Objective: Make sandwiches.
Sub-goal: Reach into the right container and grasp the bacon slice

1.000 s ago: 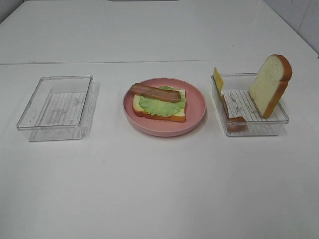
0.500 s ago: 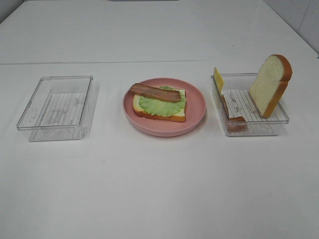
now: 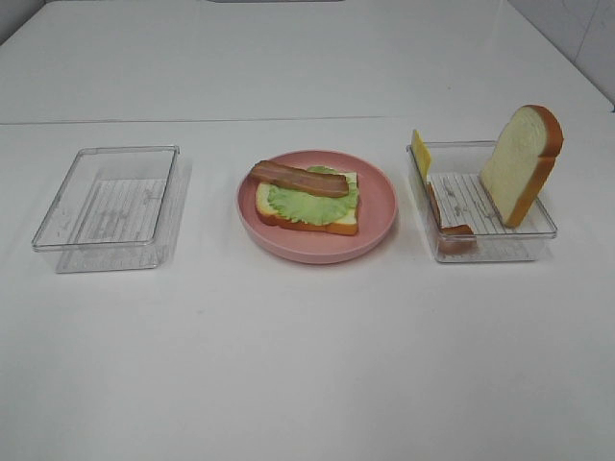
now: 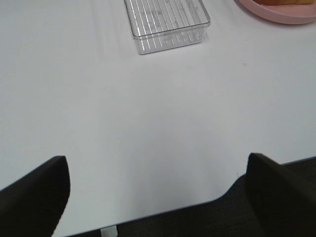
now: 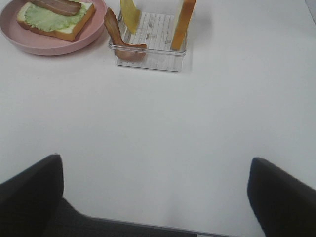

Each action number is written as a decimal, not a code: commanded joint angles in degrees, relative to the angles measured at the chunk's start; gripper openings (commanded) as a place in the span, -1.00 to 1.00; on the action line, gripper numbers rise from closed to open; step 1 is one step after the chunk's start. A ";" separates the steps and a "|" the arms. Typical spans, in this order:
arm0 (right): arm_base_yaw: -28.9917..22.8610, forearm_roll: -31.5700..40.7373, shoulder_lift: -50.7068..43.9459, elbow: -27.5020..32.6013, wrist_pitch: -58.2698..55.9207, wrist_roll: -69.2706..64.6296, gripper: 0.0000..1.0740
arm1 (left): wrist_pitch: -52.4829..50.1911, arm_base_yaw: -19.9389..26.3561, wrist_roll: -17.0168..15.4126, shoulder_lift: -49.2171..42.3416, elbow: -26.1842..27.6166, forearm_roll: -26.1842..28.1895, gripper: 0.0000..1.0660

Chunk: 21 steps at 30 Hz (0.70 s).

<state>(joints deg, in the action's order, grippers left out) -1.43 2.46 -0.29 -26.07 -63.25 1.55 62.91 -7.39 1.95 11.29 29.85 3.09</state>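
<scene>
On the pink plate (image 3: 317,254) lies a bread slice (image 3: 338,224) topped with a green lettuce leaf (image 3: 307,204) and one bacon strip (image 3: 298,179). The right clear tray (image 3: 490,254) holds a second bread slice (image 3: 519,163) leaning upright, a yellow cheese slice (image 3: 421,154) and another bacon strip (image 3: 448,227). Neither gripper shows in the exterior view. My left gripper (image 4: 158,197) is open over the table's near edge, well short of the empty tray (image 4: 168,42). My right gripper (image 5: 155,197) is open too, nothing between its fingers (image 5: 29,197), back from the filled tray (image 5: 153,61).
An empty clear tray (image 3: 58,230) stands left of the plate. Bare white table lies between the trays and the near edge. A seam crosses the table behind the plate. The plate's rim (image 4: 276,17) shows in the left wrist view.
</scene>
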 commanded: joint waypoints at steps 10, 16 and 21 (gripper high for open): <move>0.06 0.23 -1.89 0.11 0.17 -0.23 0.84 | -1.38 0.11 0.11 -0.34 -0.17 0.57 0.66; 0.06 0.23 -1.89 0.11 0.17 -0.23 0.84 | -1.38 0.11 0.11 -0.46 -0.17 0.57 0.66; 0.06 0.23 -1.89 0.11 0.17 -0.23 0.84 | -1.38 4.41 0.11 -1.43 -0.17 0.57 0.66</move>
<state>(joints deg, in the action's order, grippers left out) -1.43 2.46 -0.29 -26.07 -63.25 1.55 61.88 -4.41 2.06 11.00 29.79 3.21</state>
